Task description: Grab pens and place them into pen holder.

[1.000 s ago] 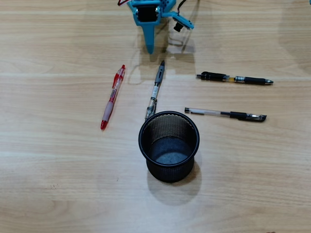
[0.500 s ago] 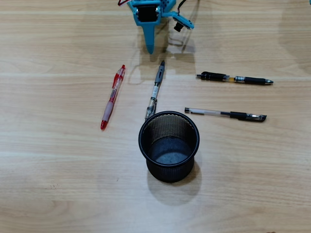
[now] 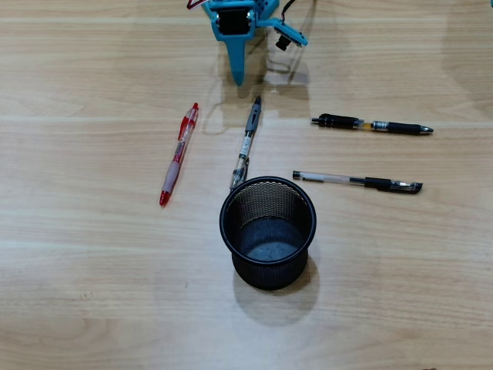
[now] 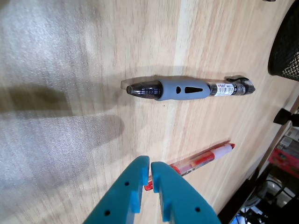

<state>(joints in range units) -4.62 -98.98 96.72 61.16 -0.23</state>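
Observation:
My blue gripper [image 3: 237, 77] hangs at the top of the overhead view, its tip pointing down at the table just above the grey and clear pen [image 3: 246, 142]. It is shut, with nothing between its fingers. In the wrist view the gripper [image 4: 150, 164] shows only a thin slit between its jaws; the grey pen [image 4: 187, 88] lies ahead of it and the red pen [image 4: 201, 161] lies on the wood behind the tips. The red pen [image 3: 179, 154] lies left of the grey one. The black mesh pen holder [image 3: 269, 279] stands upright and empty below the grey pen.
Right of the holder lie a black pen with an amber band [image 3: 372, 125] and a clear pen with a black cap [image 3: 357, 182]. The holder's mesh wall [image 4: 287, 46] shows at the wrist view's upper right. The table edge [image 4: 275, 135] runs along that view's right side.

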